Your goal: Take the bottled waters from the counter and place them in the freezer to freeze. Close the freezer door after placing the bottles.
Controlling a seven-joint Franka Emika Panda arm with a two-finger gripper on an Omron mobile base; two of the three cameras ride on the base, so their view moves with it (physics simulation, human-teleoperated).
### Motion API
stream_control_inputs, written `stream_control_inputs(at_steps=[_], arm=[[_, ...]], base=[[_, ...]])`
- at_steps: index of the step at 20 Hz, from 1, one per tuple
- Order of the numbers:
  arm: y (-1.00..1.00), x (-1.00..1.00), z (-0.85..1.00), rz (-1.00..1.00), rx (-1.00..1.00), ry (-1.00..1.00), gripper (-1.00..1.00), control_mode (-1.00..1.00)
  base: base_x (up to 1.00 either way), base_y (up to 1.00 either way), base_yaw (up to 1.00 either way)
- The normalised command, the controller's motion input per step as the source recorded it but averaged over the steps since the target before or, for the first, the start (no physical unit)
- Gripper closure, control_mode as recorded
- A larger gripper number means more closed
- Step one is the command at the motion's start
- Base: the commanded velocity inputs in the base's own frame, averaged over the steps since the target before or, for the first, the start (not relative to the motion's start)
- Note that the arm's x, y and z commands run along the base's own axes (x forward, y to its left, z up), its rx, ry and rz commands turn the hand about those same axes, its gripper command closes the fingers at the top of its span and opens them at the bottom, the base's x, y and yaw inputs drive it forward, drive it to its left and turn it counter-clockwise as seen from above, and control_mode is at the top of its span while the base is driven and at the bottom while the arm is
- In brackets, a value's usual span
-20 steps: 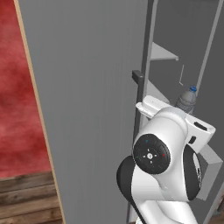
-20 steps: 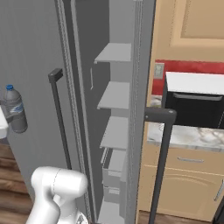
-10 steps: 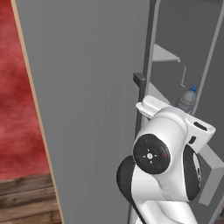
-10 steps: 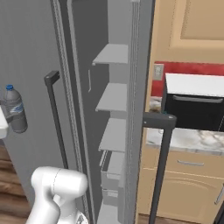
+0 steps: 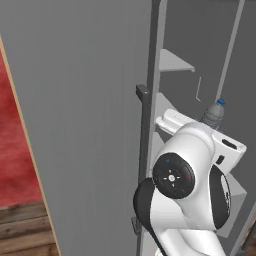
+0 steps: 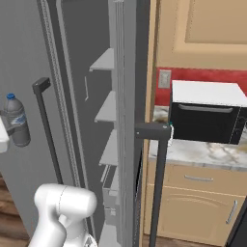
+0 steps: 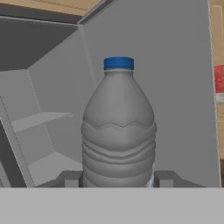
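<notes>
The ribbed, blue-capped water bottle [image 7: 118, 131] stands upright between the gripper's [image 7: 117, 179] two dark fingertips [image 7: 162, 179], which pinch its lower body from either side. Beyond the gripper lies the open freezer [image 7: 52, 109], its grey shelves [image 7: 41, 119] ahead and to the left of the bottle. In the right base view the bottle [image 6: 16, 119] is held beside the freezer door's dark bar handle [image 6: 47, 125]. Farther off stand the black countertop oven [image 6: 206, 112] and the marble counter [image 6: 202, 152].
</notes>
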Motion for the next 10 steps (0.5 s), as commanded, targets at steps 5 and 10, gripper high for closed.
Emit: stream_control_inputs(at_steps=[5,10], arm=[[0.0,0.0,0.0,0.0,0.0,0.0,1.0,1.0],[0.0,0.0,0.0,0.0,0.0,0.0,1.0,1.0]], base=[[0.19,-0.32,0.0],[0.19,-0.27,0.0]])
